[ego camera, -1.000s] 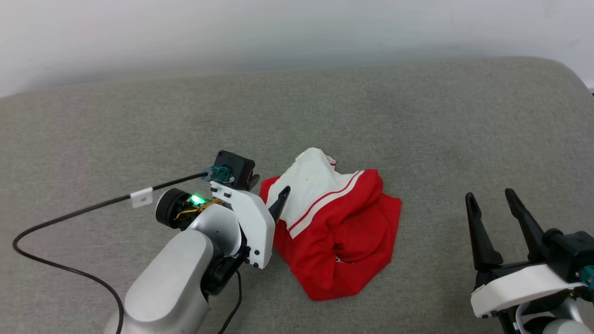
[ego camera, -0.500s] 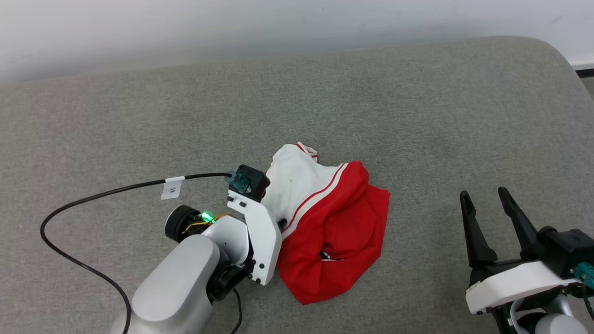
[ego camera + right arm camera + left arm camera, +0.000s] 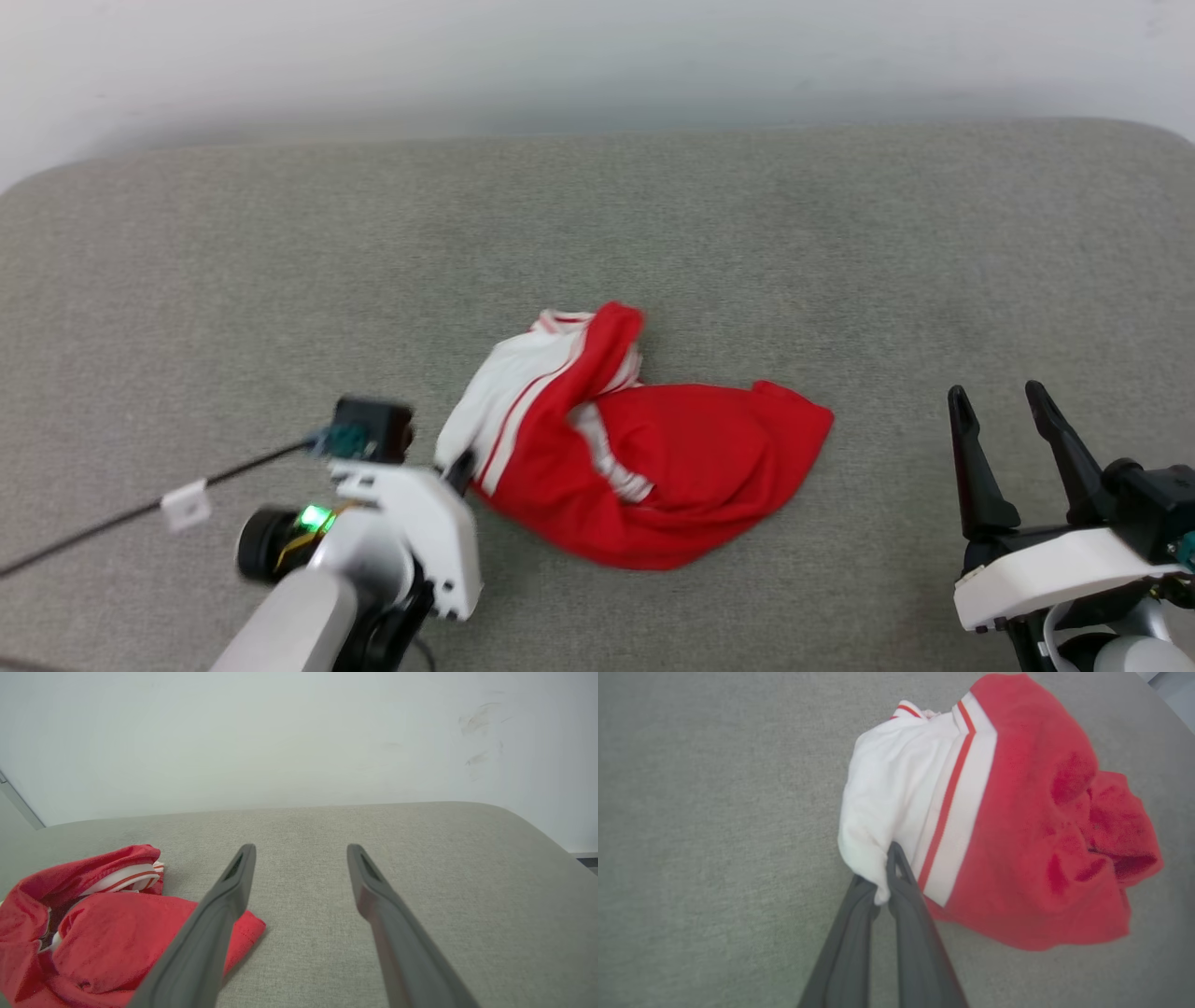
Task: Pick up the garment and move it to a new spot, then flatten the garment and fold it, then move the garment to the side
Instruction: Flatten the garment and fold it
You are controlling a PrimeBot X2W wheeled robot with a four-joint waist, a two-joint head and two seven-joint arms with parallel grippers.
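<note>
Two grippers hang over the grey cushion (image 3: pixel 653 215). The left gripper (image 3: pixel 883 877) has its fingers pressed together on a fold of the white sleeve (image 3: pixel 887 784) of the garment (image 3: pixel 681 467), pinching the cloth at the bundle's left end. This red shirt lies crumpled in a heap about midway between the cushion's left and right edges, well clear of the far edge by the wall (image 3: pixel 597 56). The right gripper (image 3: pixel 1001 406) stands with its fingers spread wide near the right edge, apart from the heap.
</note>
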